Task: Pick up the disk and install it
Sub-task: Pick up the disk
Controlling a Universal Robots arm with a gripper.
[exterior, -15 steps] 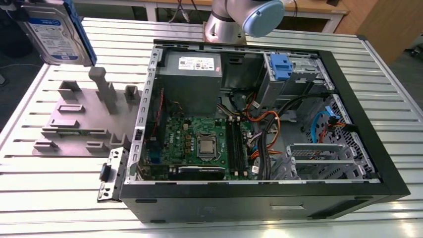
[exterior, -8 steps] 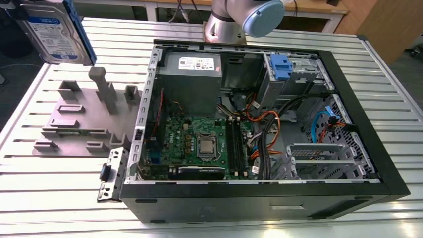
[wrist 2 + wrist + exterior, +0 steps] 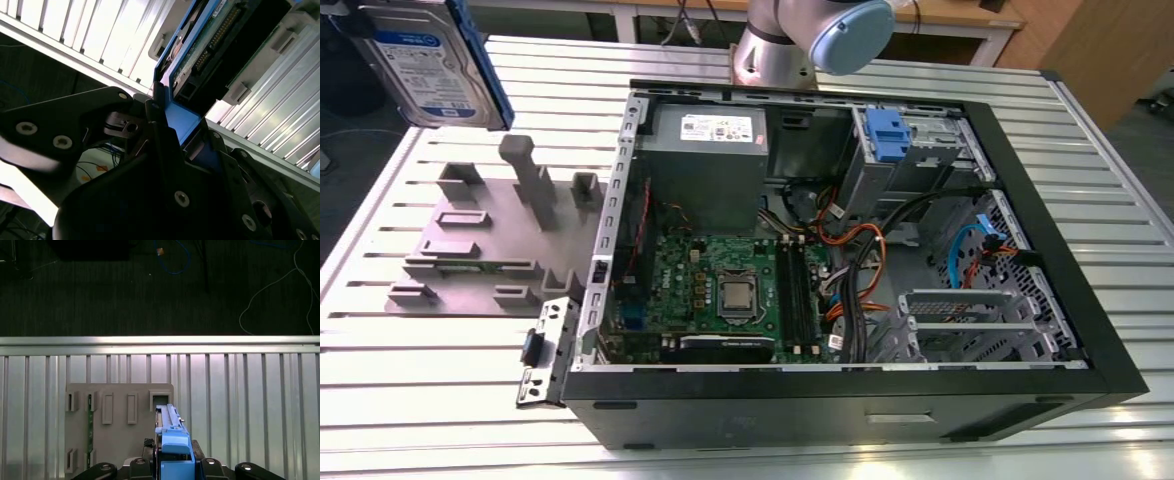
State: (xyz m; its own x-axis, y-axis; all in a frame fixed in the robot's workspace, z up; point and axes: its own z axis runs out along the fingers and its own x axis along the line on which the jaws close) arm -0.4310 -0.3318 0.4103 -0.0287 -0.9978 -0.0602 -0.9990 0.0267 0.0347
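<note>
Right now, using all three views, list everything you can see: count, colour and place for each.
disk: one, silver with a blue carrier, held above the fixture plate
fixture plate: one, grey, on the table at the exterior view's left
computer case: one, black, open, on the table
power supply: one, grey, inside the case
motherboard: one, green, on the case floor
second drive: one, blue-tabbed, in the case's bay
cable bundle: one, orange and black, beside the motherboard
table: one, silver, slatted
arm: one, silver and blue, behind the case
gripper: one, black, shut on the disk's carrier
</note>
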